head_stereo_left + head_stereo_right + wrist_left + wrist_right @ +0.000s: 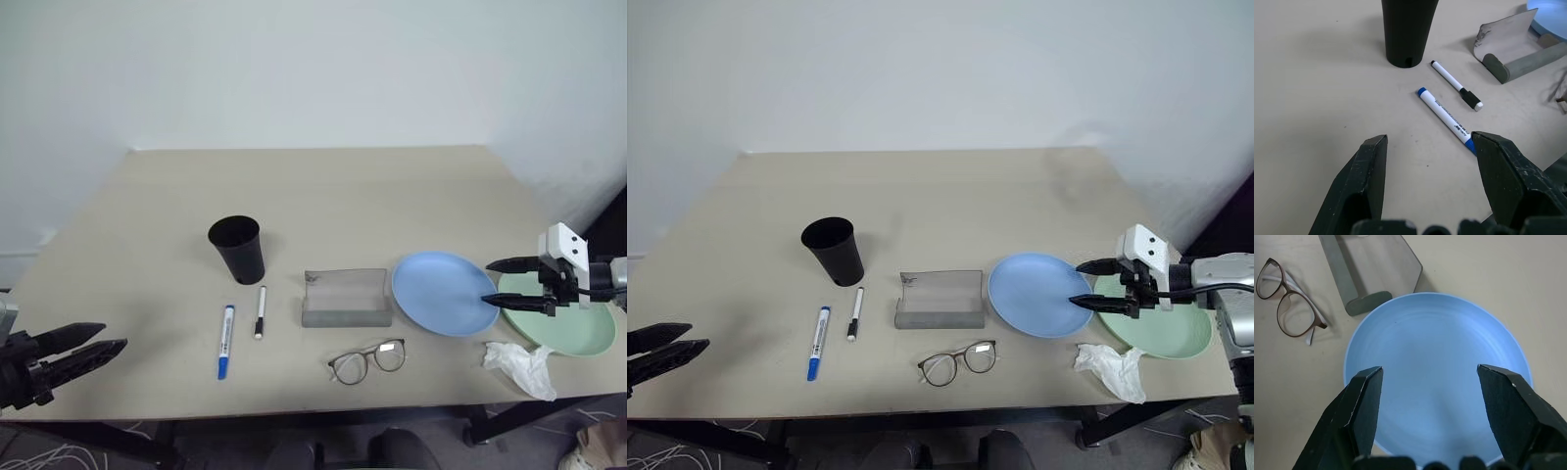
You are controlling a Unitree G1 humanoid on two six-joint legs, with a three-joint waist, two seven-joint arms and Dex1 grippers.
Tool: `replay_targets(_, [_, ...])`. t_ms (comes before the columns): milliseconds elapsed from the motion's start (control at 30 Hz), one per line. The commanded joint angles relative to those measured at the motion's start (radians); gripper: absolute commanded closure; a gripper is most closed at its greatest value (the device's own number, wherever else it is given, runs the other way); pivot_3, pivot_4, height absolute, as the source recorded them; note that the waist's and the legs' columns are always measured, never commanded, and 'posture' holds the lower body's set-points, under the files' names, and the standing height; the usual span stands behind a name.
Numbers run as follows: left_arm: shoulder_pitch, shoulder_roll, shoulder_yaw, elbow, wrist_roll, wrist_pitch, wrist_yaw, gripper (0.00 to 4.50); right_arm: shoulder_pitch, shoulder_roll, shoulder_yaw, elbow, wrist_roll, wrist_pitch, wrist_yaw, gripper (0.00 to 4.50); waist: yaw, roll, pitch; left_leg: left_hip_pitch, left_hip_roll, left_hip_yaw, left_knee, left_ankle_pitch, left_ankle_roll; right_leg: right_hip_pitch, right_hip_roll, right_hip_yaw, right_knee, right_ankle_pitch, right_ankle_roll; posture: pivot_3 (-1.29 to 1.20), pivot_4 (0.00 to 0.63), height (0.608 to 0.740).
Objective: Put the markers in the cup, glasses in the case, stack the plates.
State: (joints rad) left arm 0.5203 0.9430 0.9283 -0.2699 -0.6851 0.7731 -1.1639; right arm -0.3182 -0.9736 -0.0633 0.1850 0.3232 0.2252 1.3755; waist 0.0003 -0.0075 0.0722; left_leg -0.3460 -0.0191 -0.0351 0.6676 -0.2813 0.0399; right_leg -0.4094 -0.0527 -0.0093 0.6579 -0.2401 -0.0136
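Plates come first for us: we are holding the right gripper (pixel 496 282) wide apart and empty, hanging just over the near right rim of the light blue plate (pixel 443 292), which is lying flat on the table (pixel 323 186) beside the mint green plate (pixel 573 328). To do this well, we judge we should be sliding one finger under the blue rim, pinching the edge, then lifting level before setting it onto the green one. We are watching the crumpled tissue (pixel 521 365) near the green plate. Further out, the open case (pixel 344 298), glasses (pixel 368 360), markers (pixel 226 340) and cup (pixel 238 249) are waiting. Our left gripper (pixel 83 350) is hovering open and empty, near the blue-capped marker.
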Motion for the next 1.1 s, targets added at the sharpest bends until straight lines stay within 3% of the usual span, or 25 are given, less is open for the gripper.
replay_targets(33, [0.001, -0.003, 0.046, -0.036, -0.017, 0.005, 0.005, 1.65, 0.002, 0.005, -0.024, -0.042, 0.022, 0.006, -0.009, 1.16, 0.000, 0.000, 0.000, 0.000, 0.000, 0.000, 0.000, 0.000, 0.000, 0.000, 0.000, 0.000, 0.000, 0.000, 0.000, 0.00, 0.000, 0.738])
replay_targets(667, [-0.110, 0.001, -0.081, -0.012, -0.007, -0.003, 0.028, 1.65, 0.041, -0.049, -0.090, -0.046, 0.017, 0.031, -0.035, 1.16, 0.003, -0.001, 0.000, 0.000, 0.000, 0.000, 0.000, 0.000, 0.000, 0.000, 0.000, 0.000, 0.000, 0.000, 0.001, 0.00, 0.000, 0.738])
replay_targets(1100, [-0.189, -0.007, -0.186, 0.008, -0.001, -0.045, 0.034, 1.65, 0.151, -0.121, -0.147, -0.061, -0.011, 0.048, -0.067, 1.16, 0.003, -0.002, 0.000, 0.000, 0.000, 0.001, 0.000, 0.000, 0.000, 0.000, 0.000, 0.000, 0.000, 0.000, 0.000, 0.00, 0.000, 0.738])
